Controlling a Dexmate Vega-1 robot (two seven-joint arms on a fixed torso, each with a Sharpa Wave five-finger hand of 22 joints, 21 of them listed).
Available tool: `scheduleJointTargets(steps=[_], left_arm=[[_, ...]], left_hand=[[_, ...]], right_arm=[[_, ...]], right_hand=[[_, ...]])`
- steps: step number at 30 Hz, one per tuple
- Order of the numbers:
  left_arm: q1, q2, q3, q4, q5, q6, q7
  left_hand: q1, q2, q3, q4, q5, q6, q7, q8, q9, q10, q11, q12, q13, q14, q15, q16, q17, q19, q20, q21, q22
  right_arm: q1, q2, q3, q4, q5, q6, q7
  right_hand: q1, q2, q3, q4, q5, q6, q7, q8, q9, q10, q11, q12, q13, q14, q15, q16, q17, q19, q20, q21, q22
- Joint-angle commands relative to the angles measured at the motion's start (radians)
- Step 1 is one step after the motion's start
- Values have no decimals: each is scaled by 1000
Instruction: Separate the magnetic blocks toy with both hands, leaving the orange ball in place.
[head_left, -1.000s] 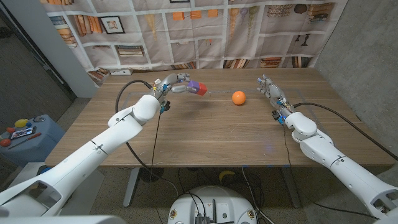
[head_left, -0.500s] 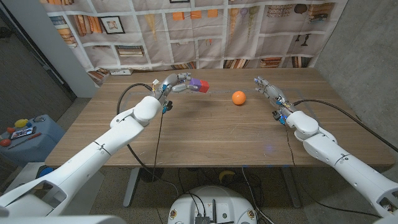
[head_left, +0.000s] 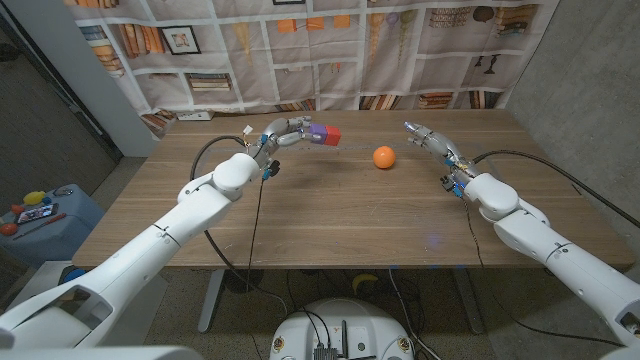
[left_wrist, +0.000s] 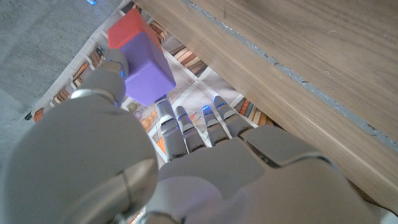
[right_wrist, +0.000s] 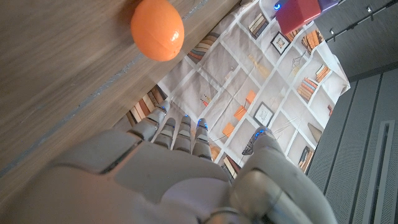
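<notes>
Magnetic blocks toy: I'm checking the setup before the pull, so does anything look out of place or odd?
Nothing stands out. The left robot hand holds the magnetic blocks toy, purple and red blocks joined, above the table. The orange ball sits on the wood. The right robot hand is open, holding nothing.

Purple and red magnetic blocks toy (head_left: 322, 135) still joined, raised above table, orange ball (head_left: 384, 157) resting on wood
</notes>
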Motion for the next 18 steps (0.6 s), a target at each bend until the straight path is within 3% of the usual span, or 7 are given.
scheduleJointTargets(steps=[1,9,18], left_arm=[[-19,-6,4,46,-99,-62,-71],[-31,-20,8,76,-144,-100,-108],[-45,-17,16,80,-179,-100,-145]], left_hand=[[18,29,-6,0,6,259,-20,21,17,-4,1,-2,3,-4,-71,-2,2,-3,5,-4,5],[18,33,-9,1,6,259,-19,18,18,-6,2,-2,3,-8,-68,-2,2,-5,7,-4,5],[19,39,-13,2,6,260,-17,15,19,-7,4,-2,3,-15,-61,-3,2,-7,10,-5,5]], right_arm=[[25,-31,-14,-5,-56,21,31],[24,-52,-14,-31,-66,10,46],[18,-83,-11,-73,-67,-11,72]], right_hand=[[16,-12,6,-23,-9,-10,5,-3,4,-15,1,1,5,-8,10,-4,-3,-8,10,-4,3],[49,-47,7,-66,-30,-35,1,-4,8,-54,-2,-4,7,-42,35,-12,-9,-39,36,-8,4],[87,-76,12,-91,-39,-104,-24,-11,13,-115,-8,-6,11,-87,58,-14,-10,-76,65,-9,5]])
